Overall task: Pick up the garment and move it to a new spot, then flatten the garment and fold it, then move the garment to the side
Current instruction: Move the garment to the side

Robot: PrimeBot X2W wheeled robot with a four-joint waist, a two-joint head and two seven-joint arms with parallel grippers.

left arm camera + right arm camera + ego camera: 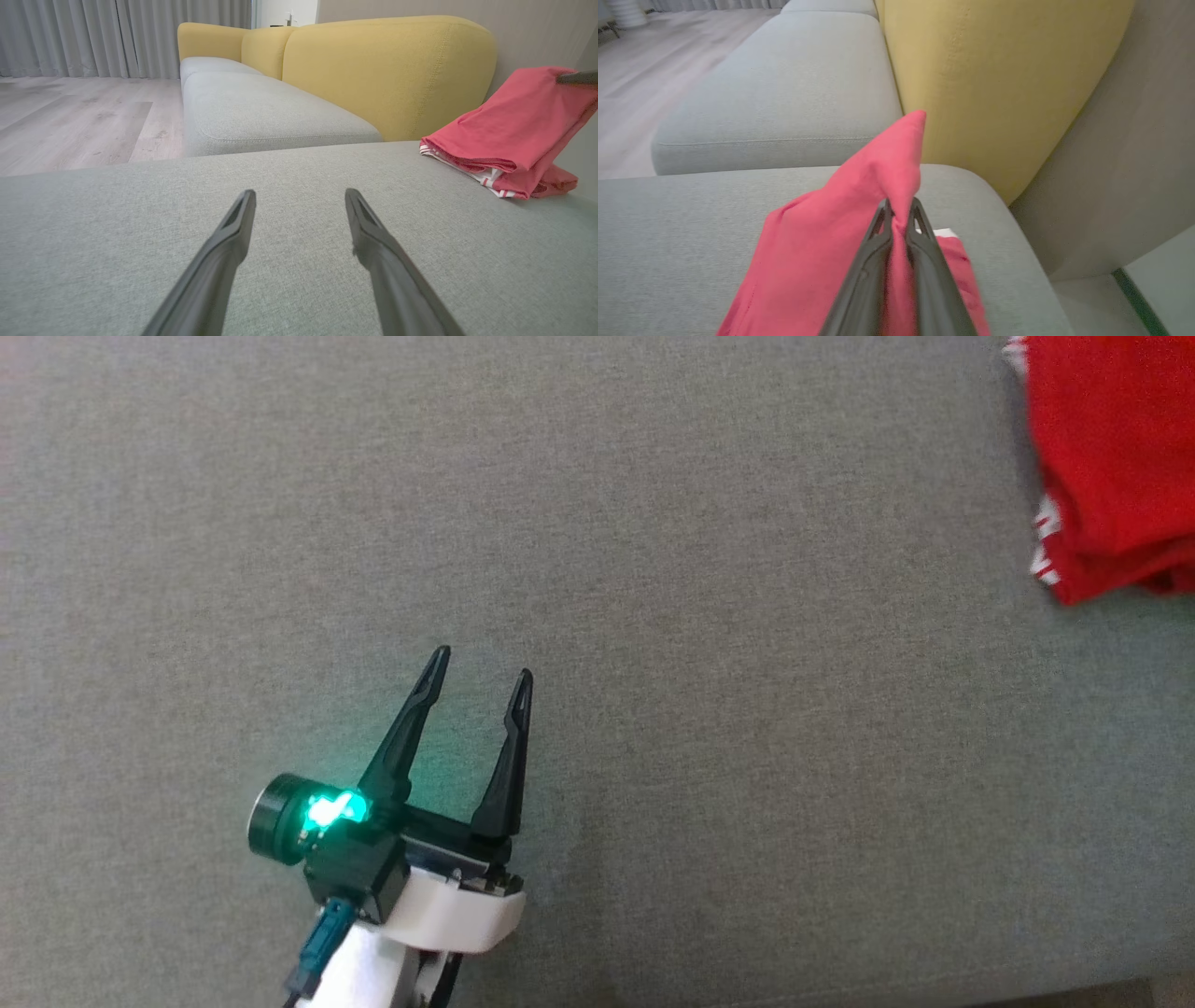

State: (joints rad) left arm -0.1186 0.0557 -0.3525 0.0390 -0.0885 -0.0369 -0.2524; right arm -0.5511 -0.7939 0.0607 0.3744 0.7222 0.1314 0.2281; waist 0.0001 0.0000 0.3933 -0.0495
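**One red garment pinched at the cushion's right end**

There is one garment (pixel 822 261), red with white striped trim at its lower edge. It lies bunched on the right end of the near grey cushion (pixel 653 569), close to that cushion's back edge. In the head view it is cut off by the picture's upper right corner (pixel 1111 457). From the left wrist view (pixel 509 130) most of the cloth rests on the cushion, while one part rises as a slanted sheet to a raised point.

Two grippers are in view. The right gripper (pixel 899 210) has its two fingers pressed together on a fold of the garment, and a peak of red cloth stands up past the fingertips. It points across the cushion's right end toward the back cushions.

The left gripper (pixel 483 665) sits over the cushion's front left part, well apart from the garment. Its fingers are spread wide with nothing between them. They lie low and nearly level with the cushion top, pointing toward its back edge. A green light glows on the wrist, and a white forearm (pixel 373 971) leads off the bottom edge.

Beyond the cushion lie two more grey seats (pixel 261 112) and three yellow backs (pixel 387 74). One pale wood floor (pixel 74 121) and grey curtains (pixel 93 37) lie to the left.
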